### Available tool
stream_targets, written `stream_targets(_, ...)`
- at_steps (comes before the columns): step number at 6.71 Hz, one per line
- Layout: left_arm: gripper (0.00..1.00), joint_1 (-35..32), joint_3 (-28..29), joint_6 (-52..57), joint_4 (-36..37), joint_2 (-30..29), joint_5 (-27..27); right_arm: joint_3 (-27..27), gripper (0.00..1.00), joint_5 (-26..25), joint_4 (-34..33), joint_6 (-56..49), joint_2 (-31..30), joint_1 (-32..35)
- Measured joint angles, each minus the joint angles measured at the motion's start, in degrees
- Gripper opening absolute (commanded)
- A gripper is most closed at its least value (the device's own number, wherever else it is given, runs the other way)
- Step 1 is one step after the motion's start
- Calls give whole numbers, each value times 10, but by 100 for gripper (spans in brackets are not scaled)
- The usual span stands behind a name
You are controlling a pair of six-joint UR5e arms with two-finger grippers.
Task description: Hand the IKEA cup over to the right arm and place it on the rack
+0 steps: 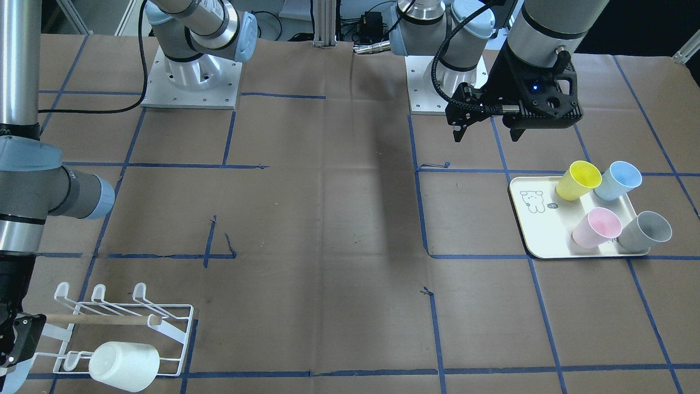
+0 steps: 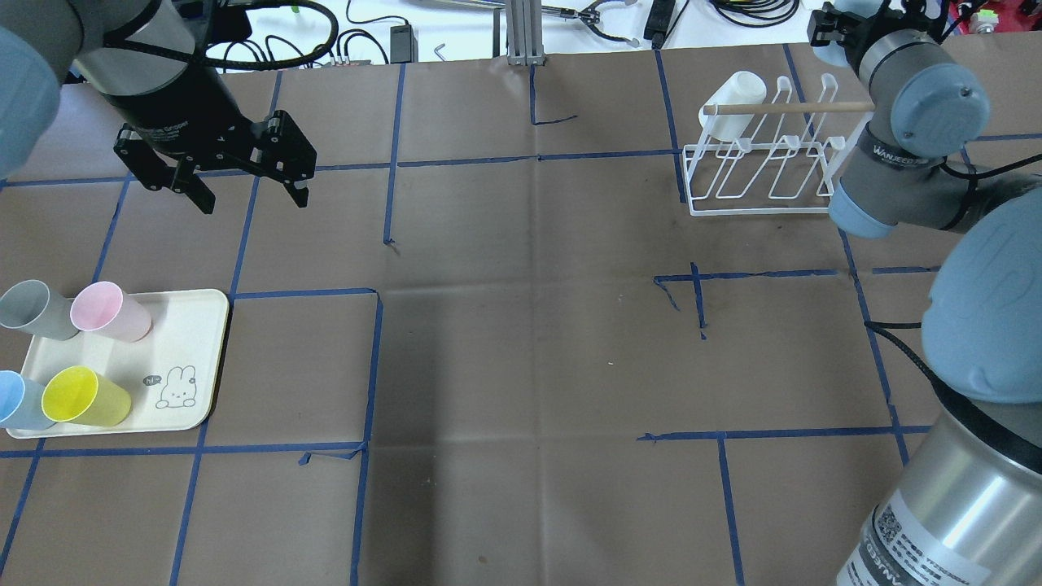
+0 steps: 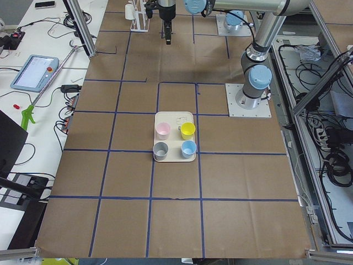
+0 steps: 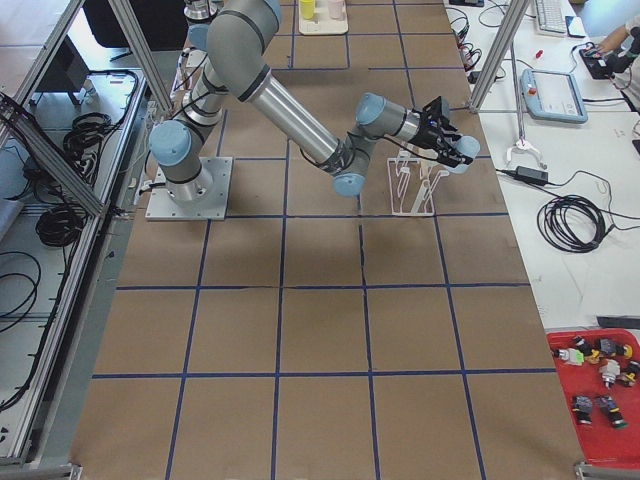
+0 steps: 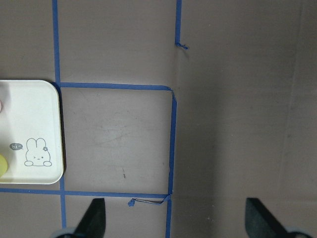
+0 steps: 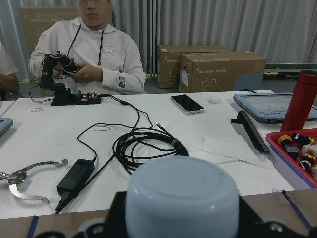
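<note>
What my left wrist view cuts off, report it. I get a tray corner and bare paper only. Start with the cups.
Observer: Four cups stand mouth-up on the tray: a yellow cup, a blue cup, a pink cup and a grey cup.
Operator: Now the rack.
Observer: The rack carries one white cup, on the end prong nearer the table's middle.
Operator: Give me the right arm.
Observer: The right arm reaches to the rack's other end, away from that cup. It holds a light blue cup.
</note>
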Motion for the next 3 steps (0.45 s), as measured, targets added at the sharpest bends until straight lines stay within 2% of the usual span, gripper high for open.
stream_targets(2,99,0,-3,0,3,0,-2,19,10,-1,-9,0,2,-2)
stream_targets(3,99,0,-11,-1,13,1,-3,35,55,-2,-19,0,2,-3)
